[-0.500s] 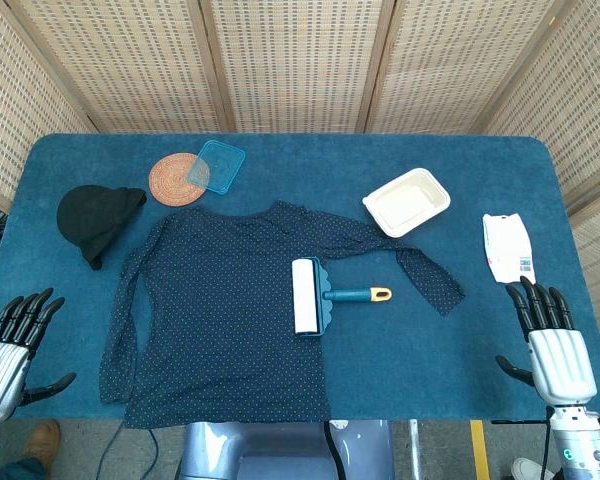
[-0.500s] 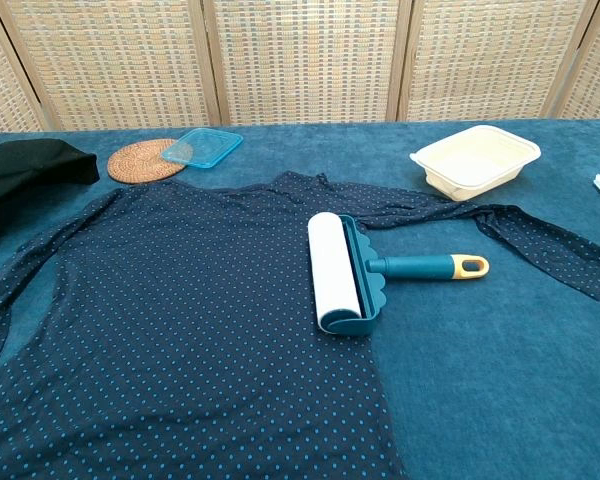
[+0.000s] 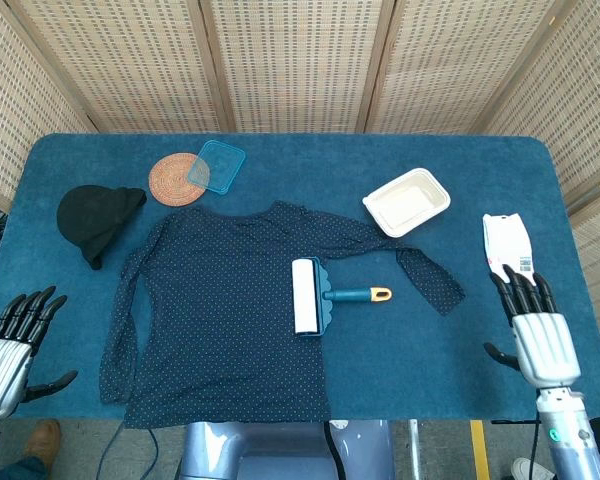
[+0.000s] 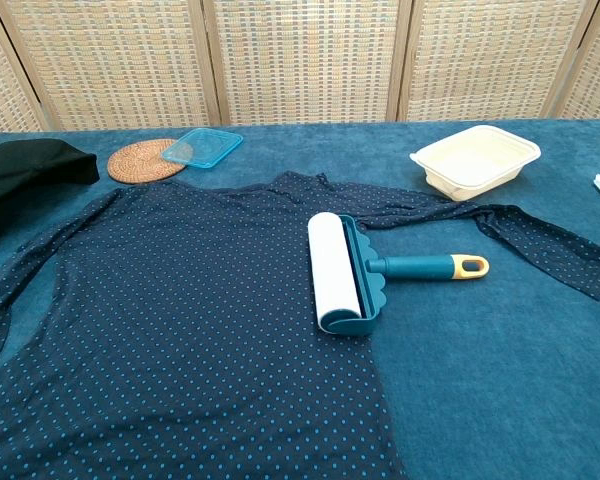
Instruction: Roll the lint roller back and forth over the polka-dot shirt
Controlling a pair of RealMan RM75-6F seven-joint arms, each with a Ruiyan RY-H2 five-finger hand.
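A dark blue polka-dot shirt (image 3: 220, 310) (image 4: 180, 330) lies spread flat on the blue table. The lint roller (image 3: 320, 295) (image 4: 355, 272) lies at the shirt's right edge, its white roll on the cloth and its teal handle with a yellow tip pointing right. Nothing touches it. My left hand (image 3: 10, 345) hangs at the table's front left corner, fingers straight and apart, holding nothing. My right hand (image 3: 535, 325) is at the front right, fingers straight and apart, empty, well right of the roller handle. The chest view shows neither hand.
A black hat (image 3: 98, 220) lies at the left. A woven coaster (image 3: 175, 180) with a clear blue lid (image 3: 217, 165) on it sits at the back. A cream tray (image 3: 407, 201) stands back right. A white packet (image 3: 507, 245) lies just beyond my right hand.
My right hand has moved forward over the table and slightly left, toward the white packet. The left hand has barely shifted. Shirt and roller are unmoved.
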